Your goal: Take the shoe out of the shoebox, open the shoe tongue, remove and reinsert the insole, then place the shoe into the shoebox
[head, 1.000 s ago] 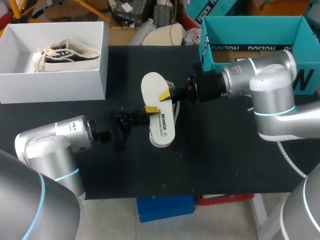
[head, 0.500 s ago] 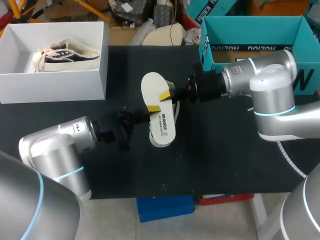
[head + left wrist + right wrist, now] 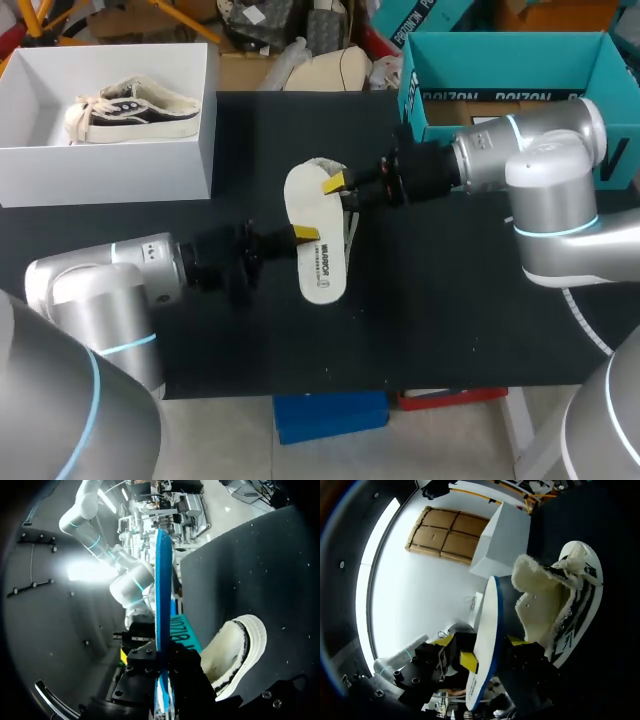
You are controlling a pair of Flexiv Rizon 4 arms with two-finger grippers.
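Head view, insole (image 3: pixel 315 245) masking shoe (image 3: pixel 349 228), teal box (image 3: pixel 500 60) near

— Any lettering to be seen?
— Yes, a line of dark capitals with a smaller line beside it, printed on the white insole (image 3: pixel 314 212), toward the end nearest the front edge of the desk (image 3: pixel 450 300)
— Anywhere else?
— White capitals on a wall of the teal box (image 3: pixel 470 98)
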